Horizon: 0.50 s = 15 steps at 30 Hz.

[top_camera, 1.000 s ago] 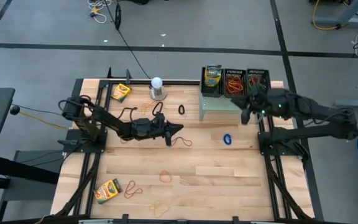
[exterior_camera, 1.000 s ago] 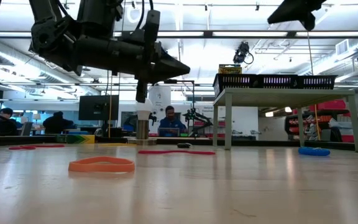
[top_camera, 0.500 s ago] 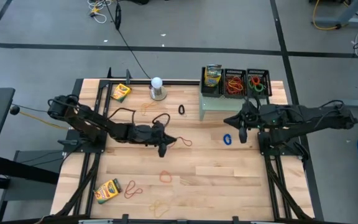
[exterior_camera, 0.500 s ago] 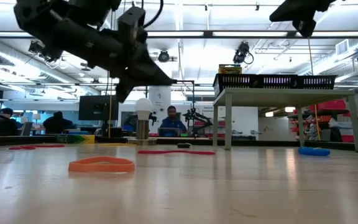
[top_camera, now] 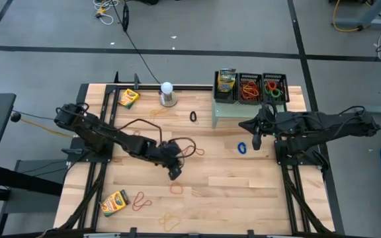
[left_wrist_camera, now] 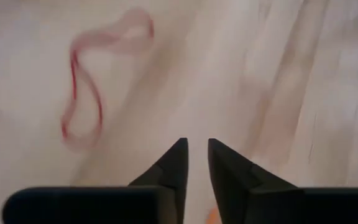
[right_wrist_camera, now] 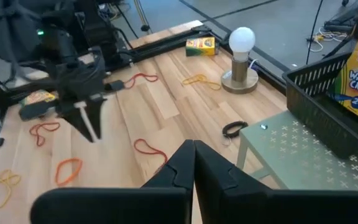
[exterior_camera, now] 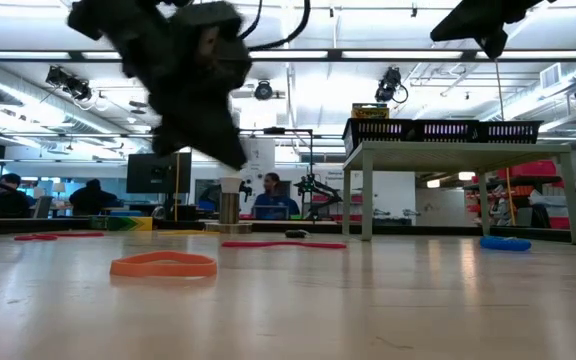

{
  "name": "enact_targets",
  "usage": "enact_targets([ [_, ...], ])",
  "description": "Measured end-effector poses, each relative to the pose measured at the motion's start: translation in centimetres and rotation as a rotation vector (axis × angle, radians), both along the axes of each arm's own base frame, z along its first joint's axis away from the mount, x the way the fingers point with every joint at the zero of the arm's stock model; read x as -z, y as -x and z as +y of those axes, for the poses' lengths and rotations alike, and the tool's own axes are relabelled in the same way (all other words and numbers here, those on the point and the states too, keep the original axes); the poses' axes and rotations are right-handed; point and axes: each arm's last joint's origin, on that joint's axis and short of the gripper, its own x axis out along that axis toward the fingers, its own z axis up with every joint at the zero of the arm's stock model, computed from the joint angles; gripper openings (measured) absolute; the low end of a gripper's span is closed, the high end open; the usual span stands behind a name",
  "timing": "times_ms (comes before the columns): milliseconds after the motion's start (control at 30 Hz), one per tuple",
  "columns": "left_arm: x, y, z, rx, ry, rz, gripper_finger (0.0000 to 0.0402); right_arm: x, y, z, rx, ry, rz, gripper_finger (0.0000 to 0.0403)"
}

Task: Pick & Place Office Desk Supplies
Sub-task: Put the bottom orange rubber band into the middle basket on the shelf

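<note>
Red rubber band (left_wrist_camera: 82, 93) lies ahead of the left gripper (left_wrist_camera: 194, 152), whose fingers stand slightly apart, empty. Right gripper (right_wrist_camera: 193, 155), pinched closed and empty, hovers beside the green riser (right_wrist_camera: 303, 158).

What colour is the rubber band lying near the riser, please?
Red rubber band; the right wrist view shows it best.

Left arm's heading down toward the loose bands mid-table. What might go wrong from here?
1. The left gripper has its fingers only slightly apart above a thin orange band lying flat on the table; the tips may scrape wood or slide over it.
2. A red band lies close by and might get dragged along.
3. The right gripper, shut, hangs near the blue wrist coil; both arms working mid-table could crowd each other.
</note>
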Motion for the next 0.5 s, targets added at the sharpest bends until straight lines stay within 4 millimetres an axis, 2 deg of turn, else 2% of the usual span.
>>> enact_targets([
  [200, 0.9, 1.8, -1.9, 0.066, -0.003, 0.145, 0.0110, 0.4, -0.2, 0.0, -0.001, 0.005, 0.043, 0.0012],
  [333, 1.5, 2.0, -2.8, 0.087, 0.019, 0.173, 0.0128, 0.9, -0.4, 0.1, 0.000, 0.012, 0.086, 0.0013],
  [500, 3.3, 1.9, -3.6, 0.066, 0.045, 0.235, 0.0132, 1.4, -1.0, 0.1, 0.009, 0.021, 0.119, 0.0013],
])
